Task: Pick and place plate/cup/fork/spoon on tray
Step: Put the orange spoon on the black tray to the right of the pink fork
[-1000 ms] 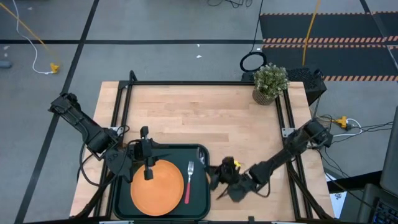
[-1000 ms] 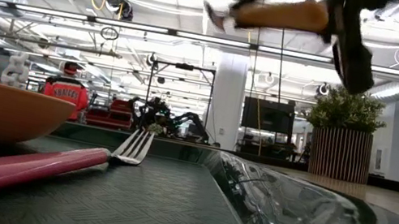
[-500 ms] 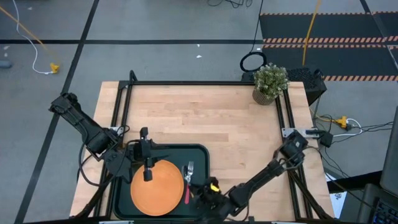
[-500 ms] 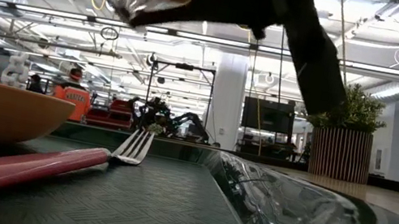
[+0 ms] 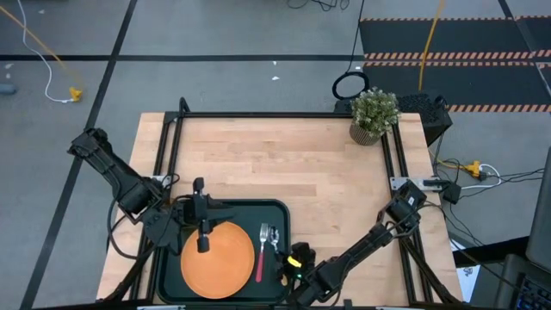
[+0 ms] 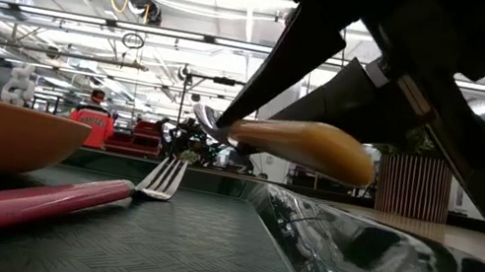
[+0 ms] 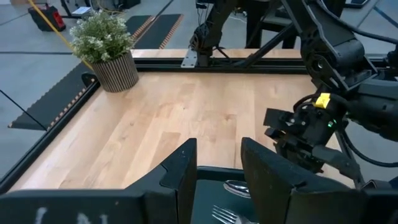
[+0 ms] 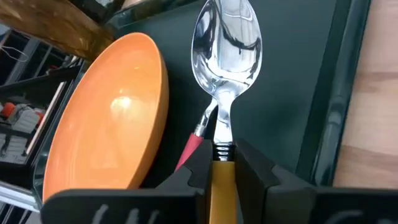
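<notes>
With the plate (image 5: 217, 258) and fork (image 5: 262, 251) already on the tray (image 5: 225, 209), I hold the spoon (image 8: 225, 74) pinched by its handle in the right gripper (image 8: 221, 163), probably just above the tray floor beside the fork, so next I lower and release it.

No text, label or number can be read — anywhere here.
</notes>
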